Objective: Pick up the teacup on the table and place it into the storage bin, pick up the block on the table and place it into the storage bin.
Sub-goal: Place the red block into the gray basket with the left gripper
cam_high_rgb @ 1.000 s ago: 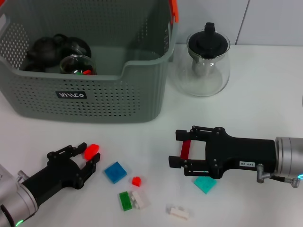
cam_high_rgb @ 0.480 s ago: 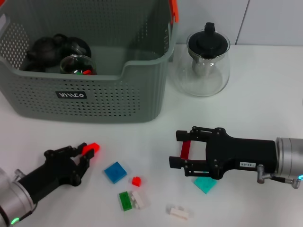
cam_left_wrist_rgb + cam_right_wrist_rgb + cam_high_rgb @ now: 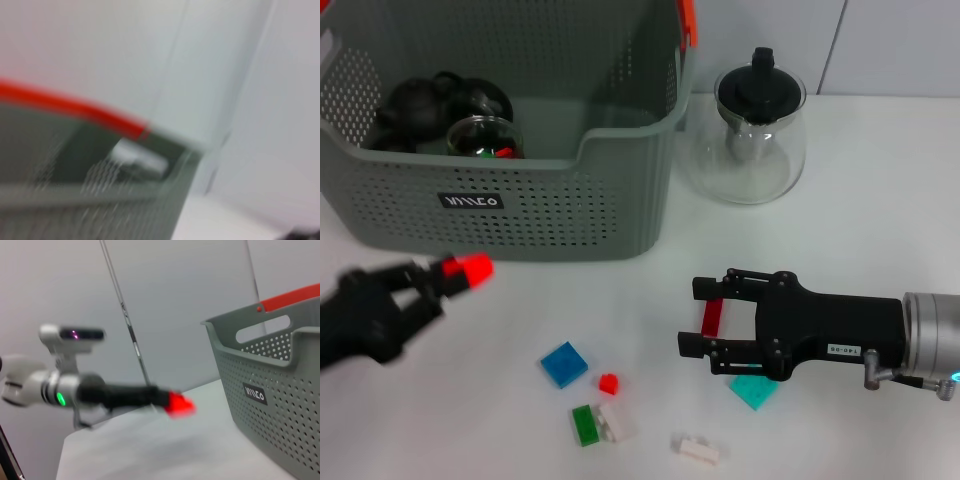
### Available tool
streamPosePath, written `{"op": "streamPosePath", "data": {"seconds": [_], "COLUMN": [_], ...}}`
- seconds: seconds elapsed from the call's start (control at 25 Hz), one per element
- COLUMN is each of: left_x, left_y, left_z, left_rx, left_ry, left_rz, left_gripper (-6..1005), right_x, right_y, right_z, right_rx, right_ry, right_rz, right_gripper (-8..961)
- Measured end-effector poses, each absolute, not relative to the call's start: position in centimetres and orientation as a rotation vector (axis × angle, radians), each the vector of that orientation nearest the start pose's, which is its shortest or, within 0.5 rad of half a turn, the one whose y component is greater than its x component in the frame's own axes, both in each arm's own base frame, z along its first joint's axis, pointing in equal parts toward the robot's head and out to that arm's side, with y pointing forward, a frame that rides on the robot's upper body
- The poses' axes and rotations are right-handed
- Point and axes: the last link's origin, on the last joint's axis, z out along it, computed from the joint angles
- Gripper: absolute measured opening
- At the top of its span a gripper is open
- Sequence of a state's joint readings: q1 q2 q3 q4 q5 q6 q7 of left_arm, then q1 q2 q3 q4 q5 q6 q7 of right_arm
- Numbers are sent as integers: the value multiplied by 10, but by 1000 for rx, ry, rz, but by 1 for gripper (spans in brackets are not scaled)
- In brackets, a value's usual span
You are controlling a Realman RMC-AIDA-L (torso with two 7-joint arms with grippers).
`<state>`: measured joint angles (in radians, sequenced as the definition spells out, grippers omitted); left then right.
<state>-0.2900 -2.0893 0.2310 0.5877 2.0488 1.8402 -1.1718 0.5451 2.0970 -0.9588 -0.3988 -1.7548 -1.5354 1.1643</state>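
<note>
My left gripper [image 3: 452, 272] is shut on a small red block [image 3: 472, 267] and holds it above the table, just in front of the storage bin [image 3: 520, 205], a grey perforated basket with an orange handle [image 3: 687, 20]. The right wrist view shows that same red block [image 3: 179, 404] at the tip of the left arm, beside the storage bin [image 3: 280, 390]. A glass teacup [image 3: 485, 137] lies inside the bin next to dark teapots [image 3: 435, 100]. My right gripper [image 3: 694, 316] rests low over the table, open, with a red bar block [image 3: 712, 318] on the table below its fingers.
A glass teapot with a black lid [image 3: 758, 130] stands to the right of the bin. Loose blocks lie on the table: blue [image 3: 564, 363], small red [image 3: 608, 383], green and white [image 3: 598, 423], white [image 3: 698, 449], teal [image 3: 753, 389].
The left gripper closed on the red block and lifted it up and to the left, toward the bin's front. The right arm has stayed put.
</note>
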Motion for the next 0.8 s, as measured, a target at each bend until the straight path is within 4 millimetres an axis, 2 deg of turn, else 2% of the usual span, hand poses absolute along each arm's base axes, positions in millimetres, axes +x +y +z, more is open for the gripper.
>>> {"op": "streamPosePath", "data": {"seconds": [0.08,0.2,0.32,0.4,0.56,0.68,0.72,0.8], "left_x": [-317,-298,-282,-274,-262,-255,-255,-249], "left_y": [238,256,290,318,375,398,398,412], "left_z": [62,92,117,129,132,129,129,122], "left_rx": [-2389,-2388,-2336,-2306,-2282,-2265,-2265,-2237], "left_ry": [-714,-717,-829,-923,-1085,-1127,-1127,-1155], "left_rz": [-1133,-1249,-1317,-1294,-1015,-826,-826,-657], "left_gripper": [209,217,224,229,240,247,250,255], "right_x": [241,240,238,238,238,238,238,238], "right_y": [298,299,300,300,301,301,301,301], "right_z": [-63,-63,-64,-64,-64,-64,-64,-64], "right_rx": [-2867,-2869,-2871,-2871,-2870,-2870,-2870,-2869], "right_ry": [539,532,527,527,527,527,527,527], "right_rz": [894,894,894,894,893,893,893,893], "right_gripper": [792,792,792,792,792,792,792,792]}}
